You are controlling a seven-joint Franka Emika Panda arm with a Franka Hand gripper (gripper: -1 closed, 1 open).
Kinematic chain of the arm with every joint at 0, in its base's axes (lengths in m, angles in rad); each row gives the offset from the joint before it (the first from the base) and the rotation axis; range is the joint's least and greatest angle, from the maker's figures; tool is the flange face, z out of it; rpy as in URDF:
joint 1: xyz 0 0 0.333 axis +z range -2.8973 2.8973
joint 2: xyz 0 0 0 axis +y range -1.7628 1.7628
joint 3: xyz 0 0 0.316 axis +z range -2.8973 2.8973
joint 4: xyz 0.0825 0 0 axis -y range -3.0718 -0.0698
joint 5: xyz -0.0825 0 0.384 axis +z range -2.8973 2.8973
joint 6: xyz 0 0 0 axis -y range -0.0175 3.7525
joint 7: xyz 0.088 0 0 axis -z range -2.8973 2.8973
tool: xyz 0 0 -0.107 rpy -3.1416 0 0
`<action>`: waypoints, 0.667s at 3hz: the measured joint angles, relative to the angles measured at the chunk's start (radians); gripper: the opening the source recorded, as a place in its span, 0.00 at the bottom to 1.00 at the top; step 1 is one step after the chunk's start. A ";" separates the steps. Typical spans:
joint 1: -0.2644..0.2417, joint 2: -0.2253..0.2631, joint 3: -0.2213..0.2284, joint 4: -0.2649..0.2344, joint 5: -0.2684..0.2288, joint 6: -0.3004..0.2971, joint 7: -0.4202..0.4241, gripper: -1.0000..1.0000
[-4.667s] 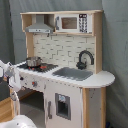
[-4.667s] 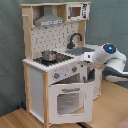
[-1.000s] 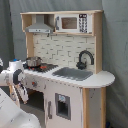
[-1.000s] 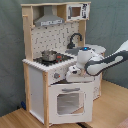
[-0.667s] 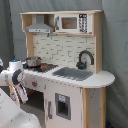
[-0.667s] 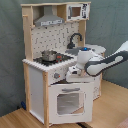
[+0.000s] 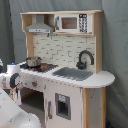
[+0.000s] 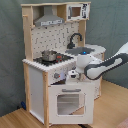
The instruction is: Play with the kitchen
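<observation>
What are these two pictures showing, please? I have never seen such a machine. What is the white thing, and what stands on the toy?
The white thing is a robot arm, and the part at its tip is its gripper. It is at the front of a toy kitchen, near the knob panel just above the oven door. I cannot see that it holds anything.

Both pictures come from cameras standing off the arm, looking at the kitchen from different sides. In the first exterior view the arm shows at the left edge.

On the black hob stands a small metal pot. Beside it are a grey sink and a black faucet. Above are a hood and a little microwave.
</observation>
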 joint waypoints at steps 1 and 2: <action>0.000 -0.001 0.048 0.037 0.000 0.002 0.081 0.00; 0.006 -0.003 0.052 0.053 -0.005 0.025 0.156 0.00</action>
